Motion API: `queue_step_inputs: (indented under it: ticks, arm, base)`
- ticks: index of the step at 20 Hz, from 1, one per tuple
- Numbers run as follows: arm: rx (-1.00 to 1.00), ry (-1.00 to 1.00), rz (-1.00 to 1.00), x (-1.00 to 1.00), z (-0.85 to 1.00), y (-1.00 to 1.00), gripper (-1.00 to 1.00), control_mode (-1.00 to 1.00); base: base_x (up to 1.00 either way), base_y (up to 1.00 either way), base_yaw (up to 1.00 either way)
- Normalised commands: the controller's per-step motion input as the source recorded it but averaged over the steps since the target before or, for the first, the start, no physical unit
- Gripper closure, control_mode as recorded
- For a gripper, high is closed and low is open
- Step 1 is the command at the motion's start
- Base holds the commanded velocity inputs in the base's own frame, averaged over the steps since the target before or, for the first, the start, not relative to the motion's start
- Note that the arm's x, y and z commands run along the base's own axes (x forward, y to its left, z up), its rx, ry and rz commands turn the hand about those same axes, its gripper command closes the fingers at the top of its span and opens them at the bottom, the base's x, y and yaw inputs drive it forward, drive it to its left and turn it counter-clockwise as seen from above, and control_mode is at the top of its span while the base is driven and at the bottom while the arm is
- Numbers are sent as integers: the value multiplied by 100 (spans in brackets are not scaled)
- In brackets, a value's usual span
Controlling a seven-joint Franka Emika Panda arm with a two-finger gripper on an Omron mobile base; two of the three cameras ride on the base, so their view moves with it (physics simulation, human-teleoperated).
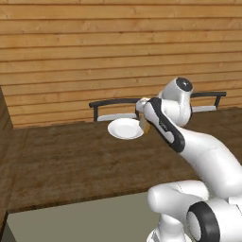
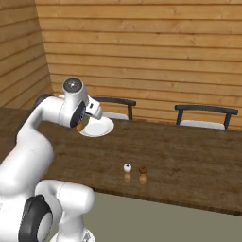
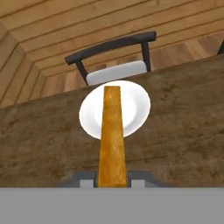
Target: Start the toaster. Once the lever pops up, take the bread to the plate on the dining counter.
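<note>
the claw is clamped on the bread, gripping the slice by its thin sides so that its orange-brown crust edge faces the hand camera and runs up the middle of the hand view; the bread is held up off the tabletop, edge-on, and its far end lies across the white plate as seen along the claw (whether it touches the plate cannot be told); in the left base view a tan corner of the bread shows just beside the plate, tucked behind the arm's wrist; in the right base view the plate sits on the dark wood-grain dining counter near its far edge, just in front of a dark chair with a pale seat; a second chair stands further right along the same edge; two small shakers, one white-topped and one brown-topped, stand side by side nearer the front of the tabletop, well apart from the plate
</note>
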Motion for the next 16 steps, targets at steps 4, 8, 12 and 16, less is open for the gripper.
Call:
queue_step_inputs:
  ticks: [4, 8, 12, 16]
  arm:
    - [13, 18, 1, 79, -18, 0, 100, -100]
    - [10, 22, 0, 86, -19, 0, 100, -100]
    - [5, 22, 1, 83, -36, 0, 100, -100]
    - [3, 18, 2, 72, -50, 0, 100, -100]
  base:
    - [0, 0, 0]
    - [0, 0, 0]
    - [0, 0, 0]
    - [0, 0, 0]
